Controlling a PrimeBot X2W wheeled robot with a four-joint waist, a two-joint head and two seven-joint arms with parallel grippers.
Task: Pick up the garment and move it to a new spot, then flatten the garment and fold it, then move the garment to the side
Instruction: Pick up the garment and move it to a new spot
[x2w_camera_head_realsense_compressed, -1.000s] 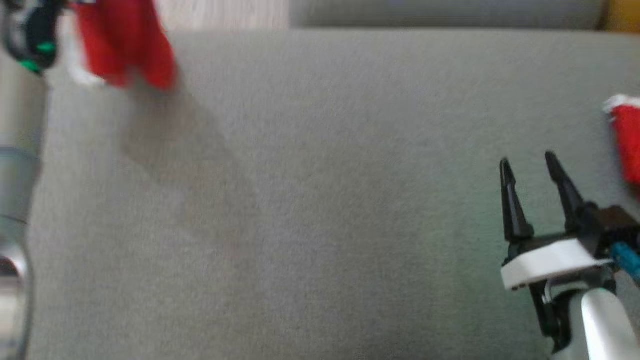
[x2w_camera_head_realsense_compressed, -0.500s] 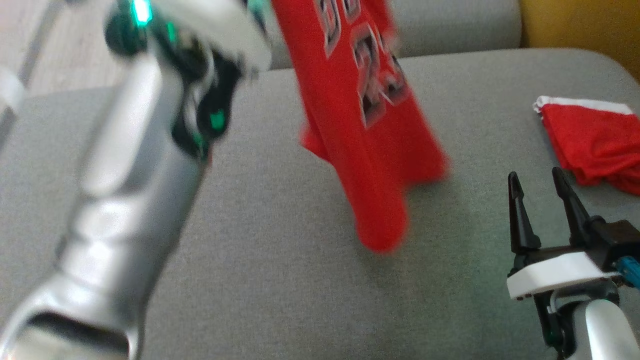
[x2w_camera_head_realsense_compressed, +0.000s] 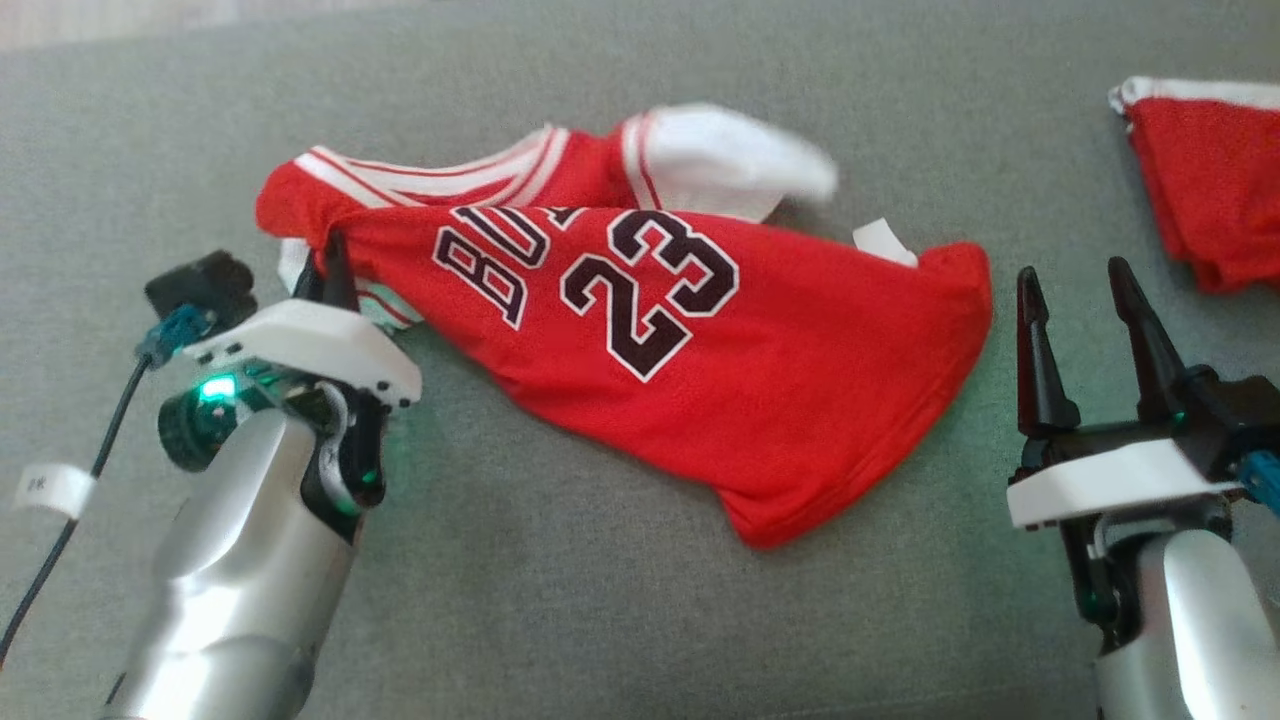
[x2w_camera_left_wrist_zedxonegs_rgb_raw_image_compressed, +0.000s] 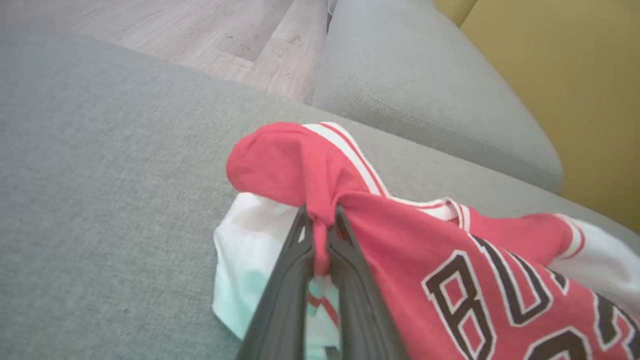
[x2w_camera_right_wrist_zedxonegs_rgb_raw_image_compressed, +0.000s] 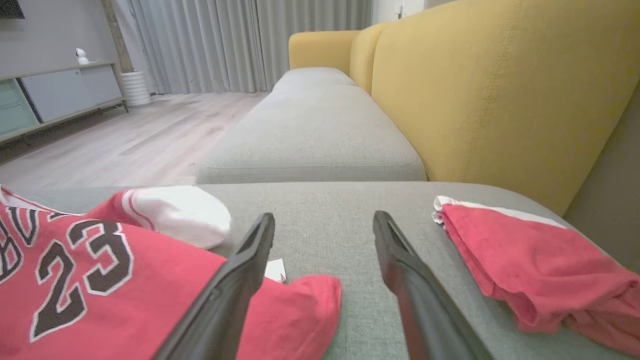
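The garment (x2w_camera_head_realsense_compressed: 690, 370) is a red basketball jersey with a black "23" and white trim. It lies rumpled across the grey sofa cushion (x2w_camera_head_realsense_compressed: 560, 620). My left gripper (x2w_camera_head_realsense_compressed: 335, 255) is shut on a bunched red fold at the jersey's left shoulder end. In the left wrist view the fingers (x2w_camera_left_wrist_zedxonegs_rgb_raw_image_compressed: 350, 270) pinch that fold of the garment (x2w_camera_left_wrist_zedxonegs_rgb_raw_image_compressed: 450, 260). My right gripper (x2w_camera_head_realsense_compressed: 1075, 285) stands open just right of the jersey's hem, nothing between its fingers. The right wrist view shows the open right gripper (x2w_camera_right_wrist_zedxonegs_rgb_raw_image_compressed: 324, 225) above the cushion, the garment (x2w_camera_right_wrist_zedxonegs_rgb_raw_image_compressed: 125, 285) to its left.
A second red cloth with a white edge (x2w_camera_head_realsense_compressed: 1205, 180) lies folded at the cushion's right end, seen also as the red cloth (x2w_camera_right_wrist_zedxonegs_rgb_raw_image_compressed: 530, 270) beside a yellow sofa back (x2w_camera_right_wrist_zedxonegs_rgb_raw_image_compressed: 490, 95). Another grey cushion (x2w_camera_right_wrist_zedxonegs_rgb_raw_image_compressed: 310, 125) and a wooden floor (x2w_camera_right_wrist_zedxonegs_rgb_raw_image_compressed: 110, 145) lie beyond.
The jersey hung in the air from my left gripper before; now it lies on the cushion, still gripped. The head camera has tilted down. My right gripper stays open.
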